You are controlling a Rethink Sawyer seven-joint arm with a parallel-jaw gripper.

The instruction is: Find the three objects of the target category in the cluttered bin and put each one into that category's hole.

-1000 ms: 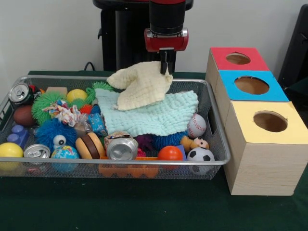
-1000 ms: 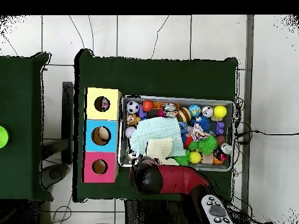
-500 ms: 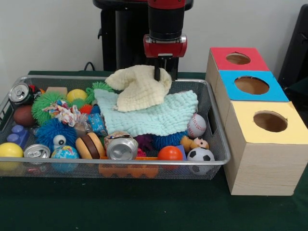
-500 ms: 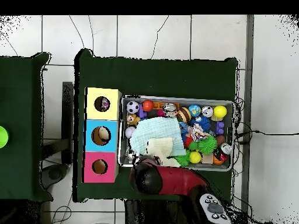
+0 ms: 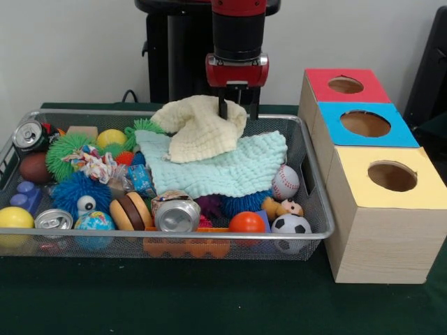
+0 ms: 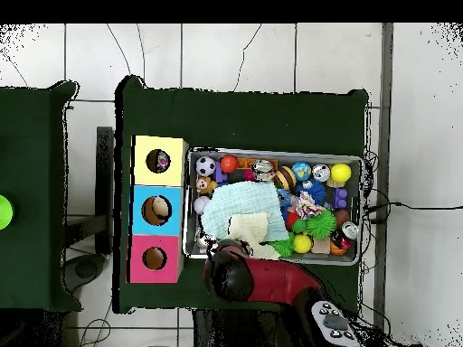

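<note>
While the wire bin (image 5: 307, 178) is full of clutter, the task looks only partly done: in the overhead view something small lies inside the yellow hole (image 6: 159, 161) and the blue hole (image 6: 157, 211), but I cannot tell what these are. At the left of the bin lie a soda can (image 5: 28, 134), spiky balls and a toy burger (image 5: 130, 211); in the middle the cream cloth (image 5: 199, 128) lies on the mint cloth (image 5: 223, 167). The gripper (image 5: 236, 109) hangs at the bin's far edge, with its fingers spread and one finger against the cream cloth. At the right lie a baseball (image 5: 285, 182) and a soccer ball (image 5: 291, 225), then the three boxes. Above the bin and the boxes the room is open; the bin's walls and the nearest box are close.
</note>
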